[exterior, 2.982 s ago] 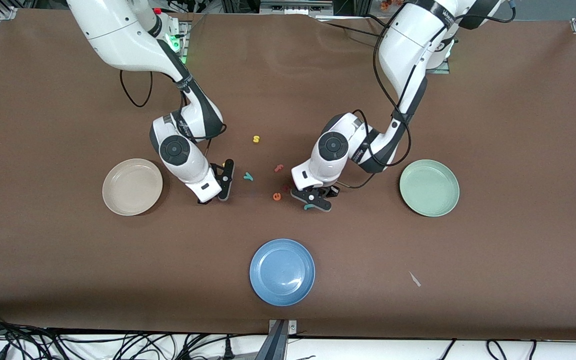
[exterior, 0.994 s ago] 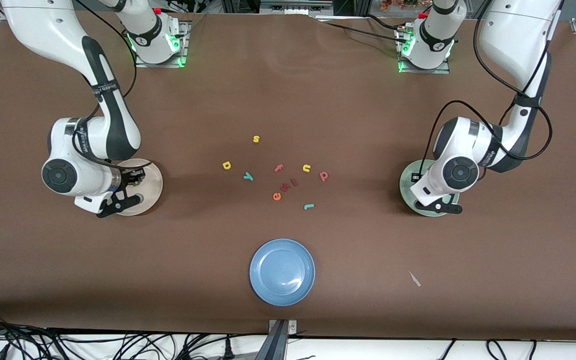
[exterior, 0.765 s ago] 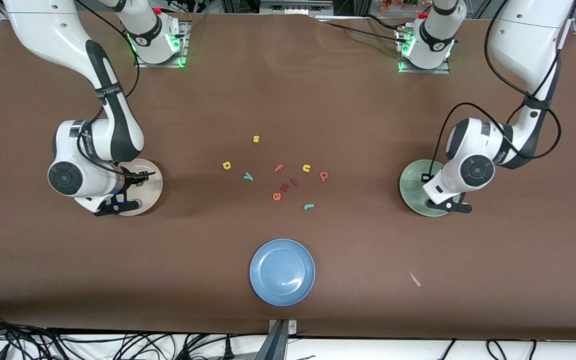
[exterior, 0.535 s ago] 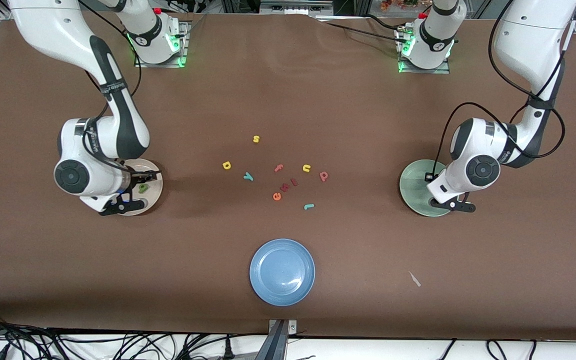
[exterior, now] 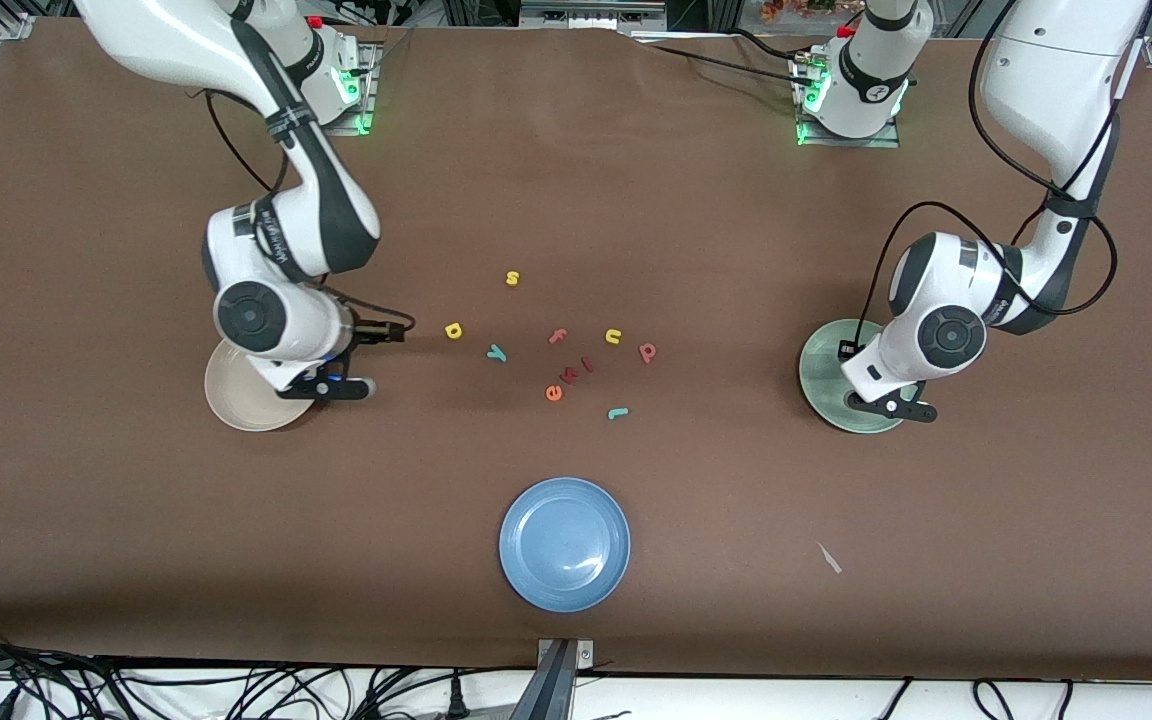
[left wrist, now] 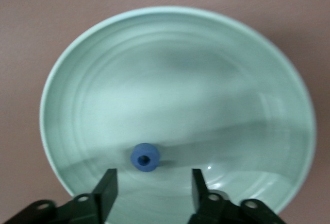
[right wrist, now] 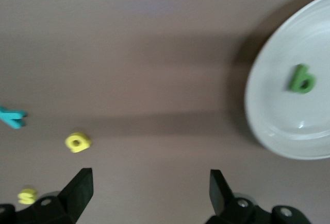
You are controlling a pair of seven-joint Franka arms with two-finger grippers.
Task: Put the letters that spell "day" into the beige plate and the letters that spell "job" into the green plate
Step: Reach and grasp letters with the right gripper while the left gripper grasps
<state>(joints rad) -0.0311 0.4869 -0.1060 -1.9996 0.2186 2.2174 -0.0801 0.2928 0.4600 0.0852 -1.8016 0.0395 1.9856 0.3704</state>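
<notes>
Left tool (left wrist: pixel 149 193) wrist view alone shows blue "o" (left wrist: pixel 145 157) in green plate (left wrist: pixel 103 69).

beige plate (exterior: pixel 236 405): partly covered by the right arm in the front view; cut off by the edge in the right wrist view.
green letter (right wrist: pixel 301 79): hidden under the right arm in the front view.
green plate (exterior: pixel 821 385): partly covered by the left arm.
blue ring letter (left wrist: pixel 145 157): hidden in the front view.
left gripper (left wrist: pixel 149 189): only the fingertips are seen in the left wrist view.
red letters (exterior: pixel 588 365): too small to be read.
</notes>
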